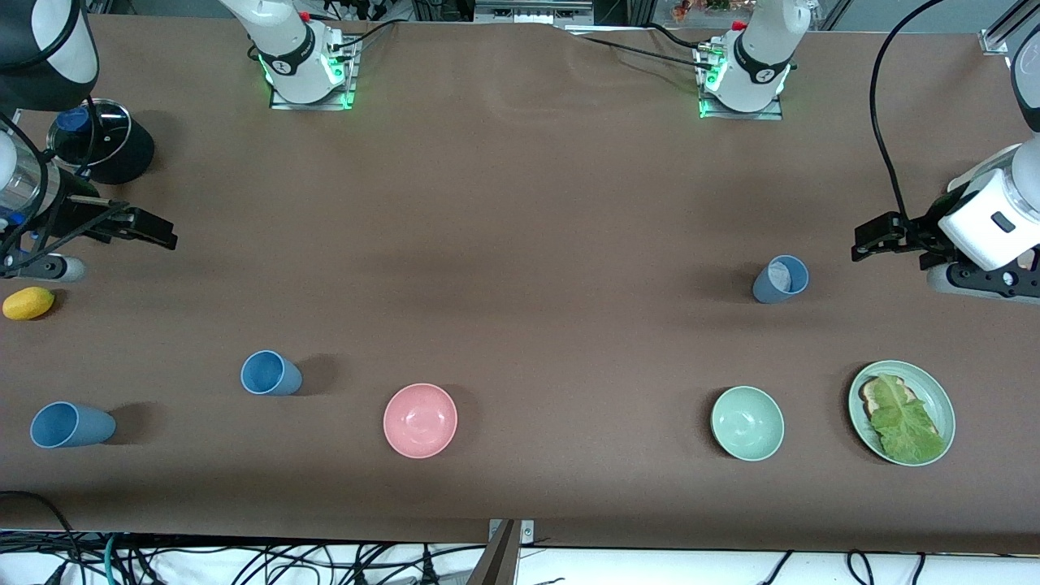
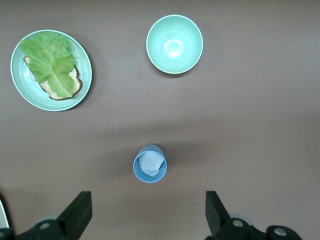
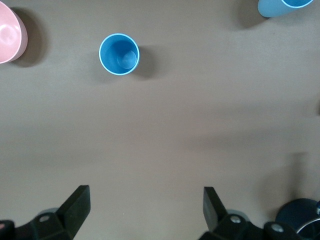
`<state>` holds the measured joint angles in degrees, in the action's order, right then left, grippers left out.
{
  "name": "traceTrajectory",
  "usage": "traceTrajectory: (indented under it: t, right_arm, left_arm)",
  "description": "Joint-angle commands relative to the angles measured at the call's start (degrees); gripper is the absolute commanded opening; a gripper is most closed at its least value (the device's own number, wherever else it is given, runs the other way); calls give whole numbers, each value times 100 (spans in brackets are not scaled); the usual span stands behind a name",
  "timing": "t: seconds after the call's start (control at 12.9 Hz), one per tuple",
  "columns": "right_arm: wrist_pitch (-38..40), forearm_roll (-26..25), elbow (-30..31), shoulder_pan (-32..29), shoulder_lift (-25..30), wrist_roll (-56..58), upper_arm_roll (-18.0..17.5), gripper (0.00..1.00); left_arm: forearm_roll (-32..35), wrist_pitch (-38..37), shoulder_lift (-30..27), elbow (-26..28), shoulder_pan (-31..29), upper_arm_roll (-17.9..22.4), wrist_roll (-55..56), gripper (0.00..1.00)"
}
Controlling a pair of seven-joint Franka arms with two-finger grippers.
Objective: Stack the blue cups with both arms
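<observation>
Three blue cups stand apart on the brown table. One blue cup stands upright and empty toward the right arm's end. A second blue cup is nearer the front camera, by that end's edge. A duller grey-blue cup stands toward the left arm's end with something white and crumpled inside. My right gripper hangs open and empty over bare table. My left gripper hangs open and empty beside the grey-blue cup, apart from it.
A pink bowl and a mint-green bowl sit near the front edge. A green plate holds toast with lettuce. A black pot with a glass lid and a yellow fruit lie at the right arm's end.
</observation>
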<state>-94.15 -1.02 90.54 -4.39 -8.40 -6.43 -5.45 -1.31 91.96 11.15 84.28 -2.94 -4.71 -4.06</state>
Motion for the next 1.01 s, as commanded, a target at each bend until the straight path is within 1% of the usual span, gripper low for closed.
traceTrajectory:
  t: [0.0,0.93]
  right_arm:
    - [11,93,-116,-79,-48,-68,-70,100]
    - [2,102,-134,-114,-48,-16,-61,100]
  left_arm:
    - [-45,-20,-26,28,-40,-13,-16,100]
    - [-98,-29,-25,28,-58,-4,-16,100]
